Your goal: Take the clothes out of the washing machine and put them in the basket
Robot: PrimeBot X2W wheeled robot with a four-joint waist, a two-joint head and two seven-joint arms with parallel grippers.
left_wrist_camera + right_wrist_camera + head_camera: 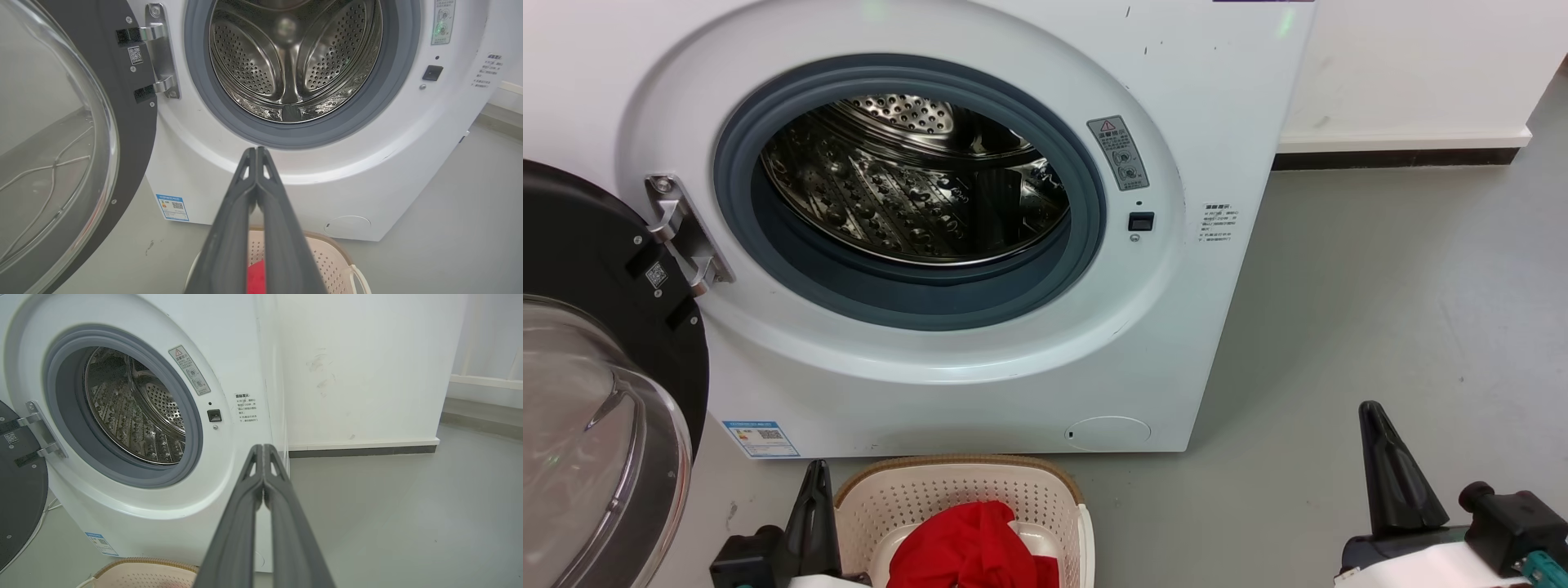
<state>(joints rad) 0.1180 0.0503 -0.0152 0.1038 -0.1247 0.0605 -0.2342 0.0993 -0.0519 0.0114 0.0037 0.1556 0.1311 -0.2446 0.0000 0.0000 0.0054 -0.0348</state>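
Note:
The white washing machine stands in front of me with its porthole open; the steel drum shows no garment inside. Red clothes lie in the cream basket on the floor below the porthole. My left gripper is shut with nothing in it, just left of the basket's rim. In the left wrist view the same gripper points at the machine's front, above the basket and the clothes. My right gripper is shut and empty, over bare floor to the machine's right; it also shows.
The black-rimmed glass door hangs open at the left, close to my left arm. Grey floor spreads to the right of the machine. A white wall with a dark skirting runs behind.

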